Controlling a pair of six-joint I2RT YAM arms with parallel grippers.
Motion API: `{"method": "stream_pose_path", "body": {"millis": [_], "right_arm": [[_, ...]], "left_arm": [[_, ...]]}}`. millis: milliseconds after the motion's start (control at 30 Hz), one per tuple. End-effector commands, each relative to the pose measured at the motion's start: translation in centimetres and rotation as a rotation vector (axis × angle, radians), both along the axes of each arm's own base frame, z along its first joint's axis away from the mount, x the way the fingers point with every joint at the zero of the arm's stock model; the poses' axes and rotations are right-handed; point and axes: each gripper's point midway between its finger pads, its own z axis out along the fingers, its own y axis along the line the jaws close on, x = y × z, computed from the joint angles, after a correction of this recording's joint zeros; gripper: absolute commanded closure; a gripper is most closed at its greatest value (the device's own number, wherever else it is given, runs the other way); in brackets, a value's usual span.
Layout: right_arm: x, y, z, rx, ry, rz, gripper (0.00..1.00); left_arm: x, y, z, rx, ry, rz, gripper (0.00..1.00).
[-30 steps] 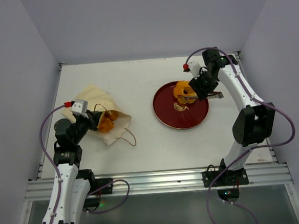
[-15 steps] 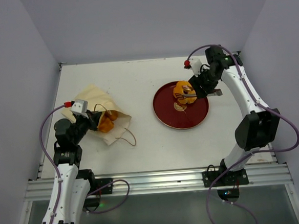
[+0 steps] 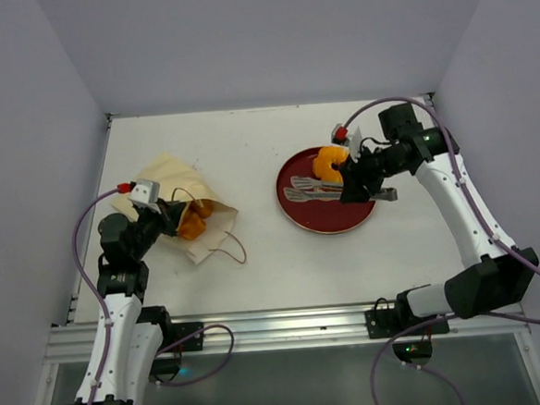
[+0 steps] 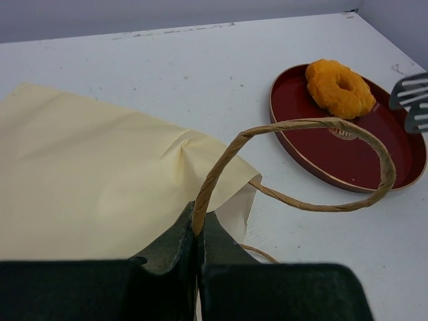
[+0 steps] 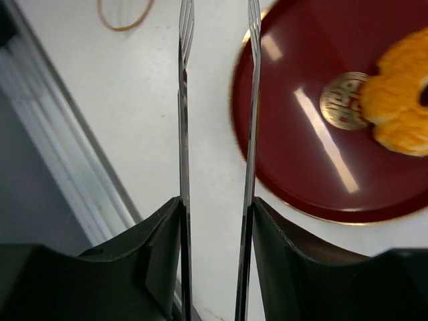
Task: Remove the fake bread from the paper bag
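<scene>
One bag (image 3: 161,175), one plate (image 3: 327,217), one doughnut (image 3: 328,163)

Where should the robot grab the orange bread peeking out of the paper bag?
Pinch the exposed end of the glossy orange bread piece, coming in low from the right. The tan paper bag lies on its side with its mouth opening that way, so paper covers the rest from above.

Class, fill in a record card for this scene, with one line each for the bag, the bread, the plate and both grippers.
paper bag: lying flat on the table's left side, mouth facing right
bread in bag: orange pieces showing at the mouth
doughnut: out of the bag, on the red plate
left gripper: shut on the bag's handle
right gripper: holding metal tongs, over the plate
</scene>
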Motion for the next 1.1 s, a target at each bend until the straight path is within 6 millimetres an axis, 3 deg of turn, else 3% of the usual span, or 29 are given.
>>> {"method": "stream_pose_path", "body": {"millis": [0, 167, 467, 867, 1067], "right_arm": [[-4.5, 4.1, 1.0, 0.150, 0.025, 0.169, 0.53], [-10.3, 8.4, 0.5, 0.235, 0.065, 0.381, 0.55], [-14.1, 11.6, 0.0, 0.250, 0.074, 0.541, 0.58], [-15.4, 15.9, 1.8, 0.267, 0.076, 0.615, 0.60], [-13.4, 18.6, 1.1, 0.266, 0.081, 0.498, 0.60]], "left_arm": [[0.0, -0.8, 0.4, -0.021, -0.016, -0.039, 1.00], [0.0, -1.0, 0.2, -0.032, -0.001, -0.046, 1.00], [0.1, -1.1, 0.0, -0.063, 0.037, -0.046, 1.00], [0.5, -1.3, 0.8, -0.101, 0.050, -0.038, 1.00], [0.4, -1.4, 1.6, -0.132, 0.048, -0.037, 1.00]]}}
